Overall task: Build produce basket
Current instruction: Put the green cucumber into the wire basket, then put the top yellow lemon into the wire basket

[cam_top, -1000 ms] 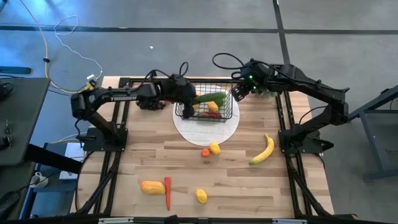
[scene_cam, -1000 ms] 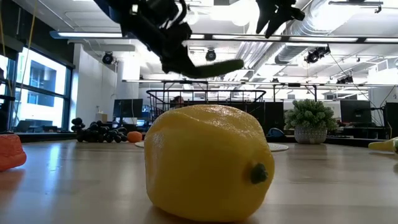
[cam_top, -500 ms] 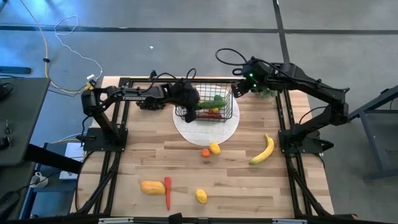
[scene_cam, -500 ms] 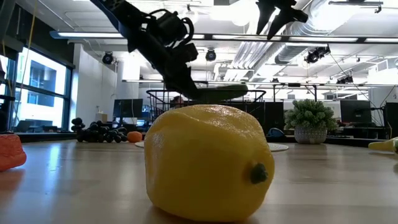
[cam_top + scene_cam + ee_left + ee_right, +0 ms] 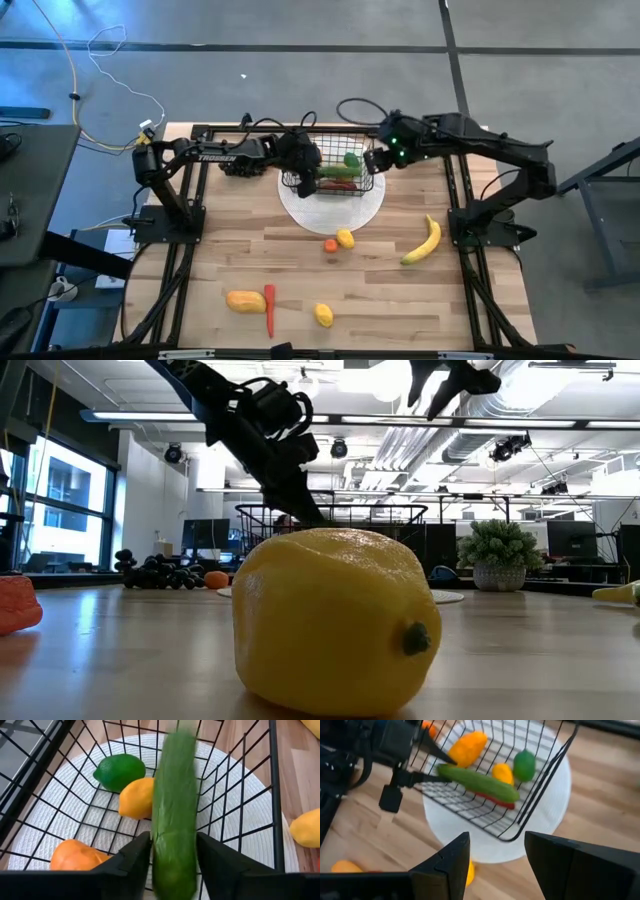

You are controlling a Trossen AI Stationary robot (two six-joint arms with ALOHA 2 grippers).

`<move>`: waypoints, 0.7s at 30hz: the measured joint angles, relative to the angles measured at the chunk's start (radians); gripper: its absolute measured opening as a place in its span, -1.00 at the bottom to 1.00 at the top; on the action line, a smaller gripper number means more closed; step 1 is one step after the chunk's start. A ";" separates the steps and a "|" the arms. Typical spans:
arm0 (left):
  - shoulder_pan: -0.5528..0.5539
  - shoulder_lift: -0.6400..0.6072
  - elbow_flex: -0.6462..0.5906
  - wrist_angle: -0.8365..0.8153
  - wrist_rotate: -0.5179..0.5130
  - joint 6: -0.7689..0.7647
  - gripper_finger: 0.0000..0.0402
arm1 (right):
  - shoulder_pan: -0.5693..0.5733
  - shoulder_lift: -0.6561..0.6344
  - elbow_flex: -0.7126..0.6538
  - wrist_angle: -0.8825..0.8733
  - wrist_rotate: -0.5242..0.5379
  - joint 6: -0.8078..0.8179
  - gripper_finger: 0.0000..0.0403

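Lemons first, since one (image 5: 335, 622) sits so close to the low camera it fills most of that view, with the mango (image 5: 245, 300) and a red chilli (image 5: 269, 310) along the same near edge of the desk (image 5: 400, 300). Further in, a second lemon (image 5: 346, 238) and a small orange fruit (image 5: 330, 245) lie just off the white disc (image 5: 300, 212), and the banana (image 5: 423, 241) is off toward the right arm's side. Then the basket (image 5: 372, 175) on the disc, already holding a lime (image 5: 119, 770), a lemon and an orange piece. The left tool (image 5: 172, 862) is pinching the cucumber (image 5: 174, 815) by one end, right inside the basket, with the long axis pointing away from the fingers across the basket floor toward the right arm's side. So the drop looks like it's basically just letting go, as long as the length clears the mesh. The right tool (image 5: 375, 157) hovers at the basket's right rim, fingers spread, holding nothing. Grapes (image 5: 150, 572) sit way at the back.
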 joint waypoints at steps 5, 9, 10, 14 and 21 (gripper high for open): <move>0.000 0.000 0.000 -0.001 0.000 0.014 -0.07 | 0.068 0.026 0.000 -0.003 0.000 0.079 -0.15; 0.000 0.000 0.000 -0.001 0.000 0.018 0.04 | 0.114 0.050 0.000 -0.002 -0.018 0.122 -0.15; 0.000 -0.001 0.000 -0.001 0.000 0.018 0.06 | 0.126 0.056 0.000 -0.002 -0.020 0.134 -0.15; 0.002 -0.033 0.000 -0.020 0.000 0.018 0.08 | 0.175 0.078 0.000 -0.002 -0.020 0.180 -0.15; 0.010 -0.155 0.000 -0.084 -0.001 0.018 0.09 | 0.250 0.131 0.000 0.001 -0.028 0.246 -0.04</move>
